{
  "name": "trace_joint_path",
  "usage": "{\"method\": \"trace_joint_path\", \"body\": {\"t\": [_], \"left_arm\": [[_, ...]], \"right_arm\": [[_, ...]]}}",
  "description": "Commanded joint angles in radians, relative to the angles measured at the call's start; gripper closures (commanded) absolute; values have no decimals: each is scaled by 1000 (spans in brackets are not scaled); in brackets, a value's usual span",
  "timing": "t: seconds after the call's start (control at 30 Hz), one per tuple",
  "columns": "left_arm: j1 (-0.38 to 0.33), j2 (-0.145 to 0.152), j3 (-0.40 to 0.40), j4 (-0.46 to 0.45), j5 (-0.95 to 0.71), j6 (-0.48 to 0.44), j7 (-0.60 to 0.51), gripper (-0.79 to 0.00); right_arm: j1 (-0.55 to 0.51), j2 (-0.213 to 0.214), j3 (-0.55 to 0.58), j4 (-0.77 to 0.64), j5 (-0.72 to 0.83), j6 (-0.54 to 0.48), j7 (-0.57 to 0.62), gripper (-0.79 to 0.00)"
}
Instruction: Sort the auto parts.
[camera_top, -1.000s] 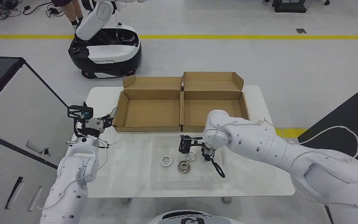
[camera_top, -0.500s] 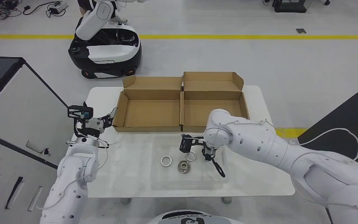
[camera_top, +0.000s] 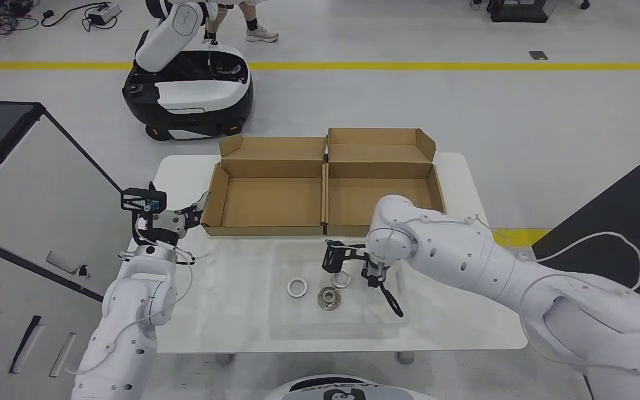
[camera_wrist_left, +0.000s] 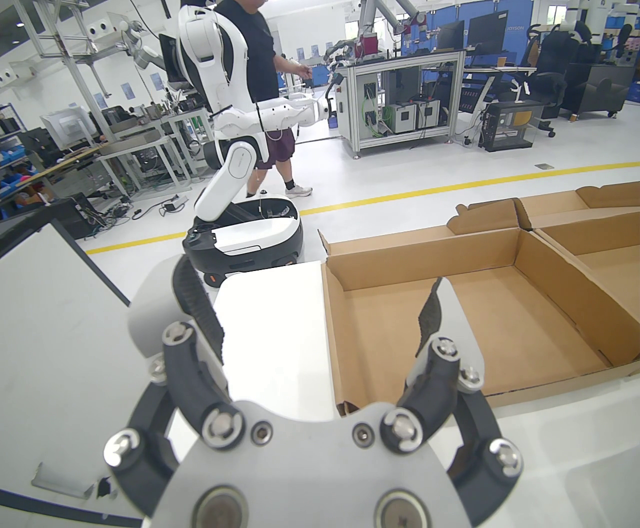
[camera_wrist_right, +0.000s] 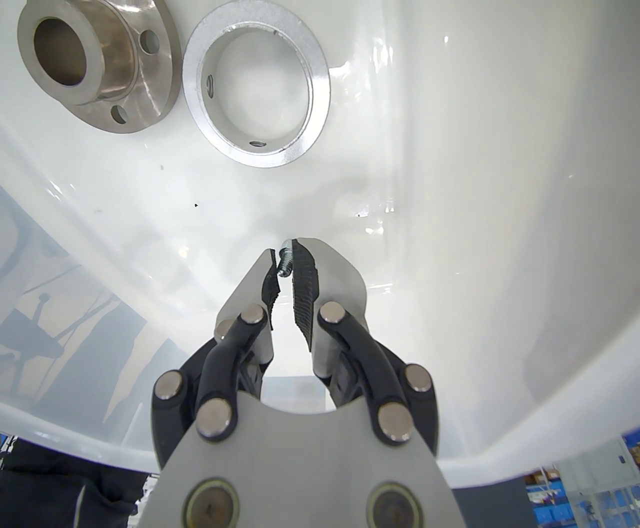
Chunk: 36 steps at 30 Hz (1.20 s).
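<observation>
small threaded screw (camera_wrist_right: 284, 259): pinched between the tips of the right gripper (camera_wrist_right: 285, 271), whose fingers are nearly closed on it, inside the white tray (camera_wrist_right: 475, 225) on the near half of the table (camera_top: 240, 290). a flanged bushing (camera_wrist_right: 155, 85) and a metal ring (camera_wrist_right: 320, 90) lie just beside each other in the tray, apart from that gripper. left gripper (camera_wrist_left: 312, 290): fingers spread wide, holding nothing, at the table's left edge beside the left cardboard box (camera_wrist_left: 500, 320). a second open box (camera_top: 385, 200) adjoins it.
</observation>
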Motion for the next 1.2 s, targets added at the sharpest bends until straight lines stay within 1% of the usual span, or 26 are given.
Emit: {"method": "trace_joint_path", "body": {"t": [0.0,0.2,0.4,0.5,0.7,0.8,1.0,1.17], "left_arm": [[0,0,0,0,0,0,0,-785],[0,0,0,0,0,0,0,-785],[0,0,0,0,0,0,0,-785],[0,0,0,0,0,0,0,-785],[0,0,0,0,0,0,0,-785],[0,0,0,0,0,0,0,-785],[0,0,0,0,0,0,0,-785],[0,0,0,0,0,0,0,-785]], "right_arm": [[-3,1,4,-1,-2,1,2,0],[-9,13,31,-22,7,7,9,0],[-17,44,91,-96,32,21,34,0],[-25,69,135,-149,52,23,58,0],[-49,126,211,-250,89,17,58,0],[-68,160,266,-317,125,14,56,0],[-111,218,361,-397,205,-49,-7,0],[-134,266,413,-404,267,-128,-86,0]]}}
